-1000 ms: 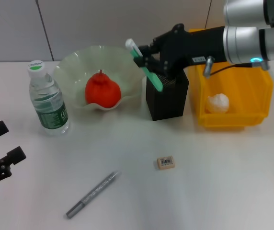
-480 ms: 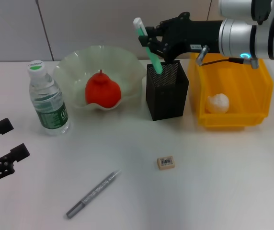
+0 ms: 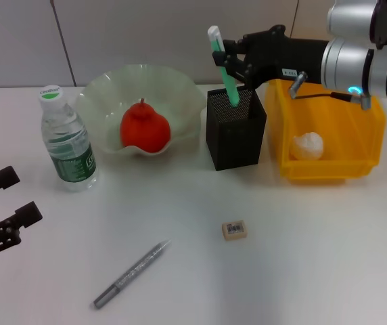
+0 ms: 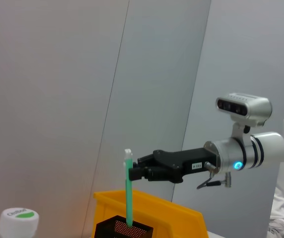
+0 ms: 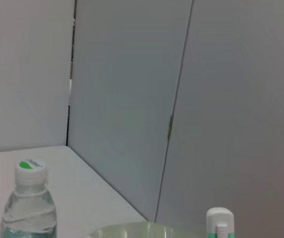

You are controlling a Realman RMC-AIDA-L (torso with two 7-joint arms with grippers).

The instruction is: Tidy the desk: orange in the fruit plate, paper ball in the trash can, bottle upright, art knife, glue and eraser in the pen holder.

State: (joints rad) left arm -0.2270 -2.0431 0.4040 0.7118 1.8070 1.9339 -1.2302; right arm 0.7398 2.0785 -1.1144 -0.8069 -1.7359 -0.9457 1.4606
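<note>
My right gripper point(image 3: 236, 62) is shut on the glue point(image 3: 223, 62), a green tube with a white cap. The tube stands almost upright with its lower end inside the black mesh pen holder point(image 3: 235, 135). In the left wrist view the same gripper point(image 4: 134, 172) holds the tube point(image 4: 128, 188) above the holder point(image 4: 124, 230). The orange point(image 3: 143, 128) lies in the pale green fruit plate point(image 3: 99, 91). The bottle point(image 3: 68, 145) stands upright to the plate's left. The paper ball point(image 3: 308, 145) is in the yellow trash can point(image 3: 362, 135). The eraser point(image 3: 234, 229) and the silver pen-shaped art knife point(image 3: 131, 274) lie on the table. My left gripper point(image 3: 1, 203) rests open at the near left edge.
The white table carries the plate, holder and bin in a row at the back, against a grey wall. The right arm reaches in from the right, over the bin.
My right gripper has moved right and a little up, tilting the green tube from a slant to nearly upright above the holder. The left gripper has barely shifted.
</note>
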